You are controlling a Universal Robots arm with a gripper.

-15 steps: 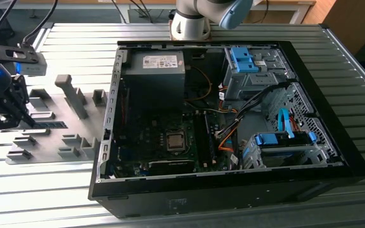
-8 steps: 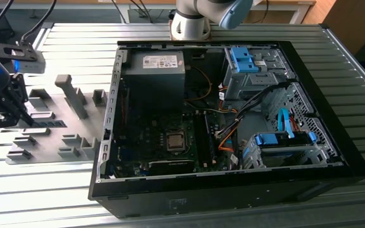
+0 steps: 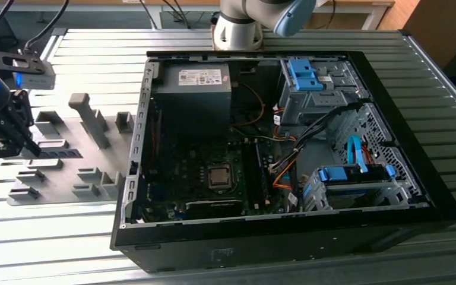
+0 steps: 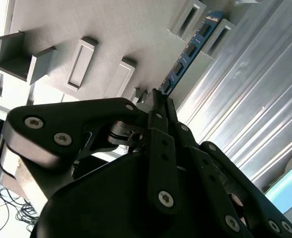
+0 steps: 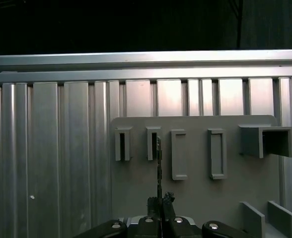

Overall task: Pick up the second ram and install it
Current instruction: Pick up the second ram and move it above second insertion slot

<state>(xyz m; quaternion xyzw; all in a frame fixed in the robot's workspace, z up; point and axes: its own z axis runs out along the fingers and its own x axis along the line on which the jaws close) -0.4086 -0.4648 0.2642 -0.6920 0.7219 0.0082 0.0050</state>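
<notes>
Over the grey fixture plate (image 3: 78,163) on the desk (image 3: 54,243), at nine o'clock from the open case (image 3: 291,148) in the exterior view, we see the gripper (image 3: 22,142). In the second wrist view it is pinched nearly shut on one end of the ram (image 4: 185,59), which lies between two fixture blocks (image 4: 184,24).

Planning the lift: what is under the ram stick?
Under the second ram lies the grey fixture plate; grey blocks flank it. The gripper, shut on it, covers its near end.
</notes>
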